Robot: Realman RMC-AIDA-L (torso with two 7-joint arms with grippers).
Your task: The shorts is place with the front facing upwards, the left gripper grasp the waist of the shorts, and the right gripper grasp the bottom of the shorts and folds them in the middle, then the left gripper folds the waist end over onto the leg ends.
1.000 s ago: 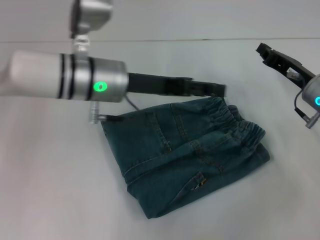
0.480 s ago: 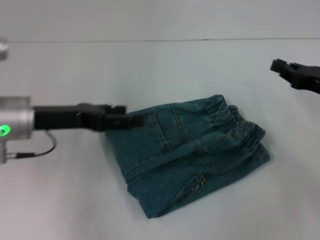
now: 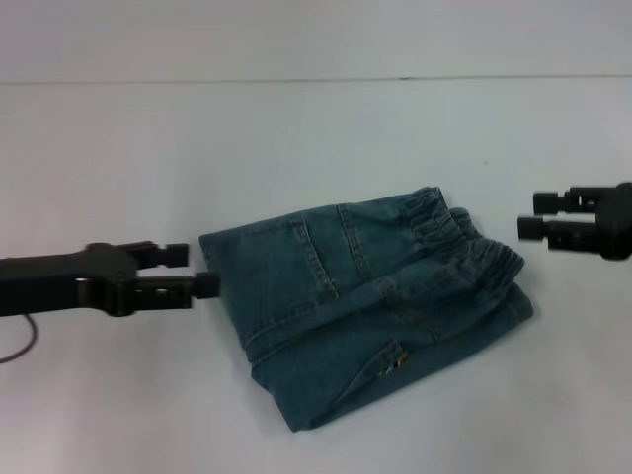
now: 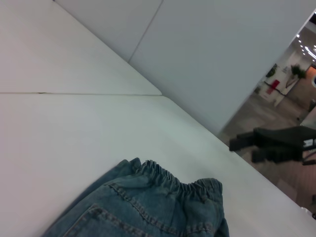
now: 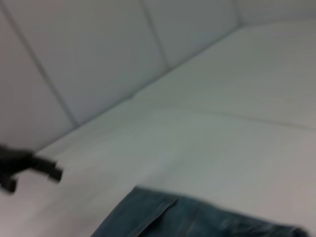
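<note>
One pair of shorts (image 3: 370, 301) sits folded up mid-surface (image 3: 296, 138), waistband toward the right. Left gripper (image 3: 188, 272) hovers just off the denim's left edge, fingers spread, nothing between them. Right gripper (image 3: 538, 216) hangs near the waistband side, not touching, fingers apart too, holding nothing.

You see the shorts (image 3: 370, 306) as faded blue-green denim, a matt woven cloth with raised stitched seams and a puckered, gathered waistband (image 3: 464, 242) on the right side. The table (image 3: 296, 138) under them looks smooth, pale and matt, with only a soft sheen. The left gripper (image 3: 188, 272) on the left and the right gripper (image 3: 538, 217) on the right both look like black matt plastic or coated metal; you cannot tell which.
</note>
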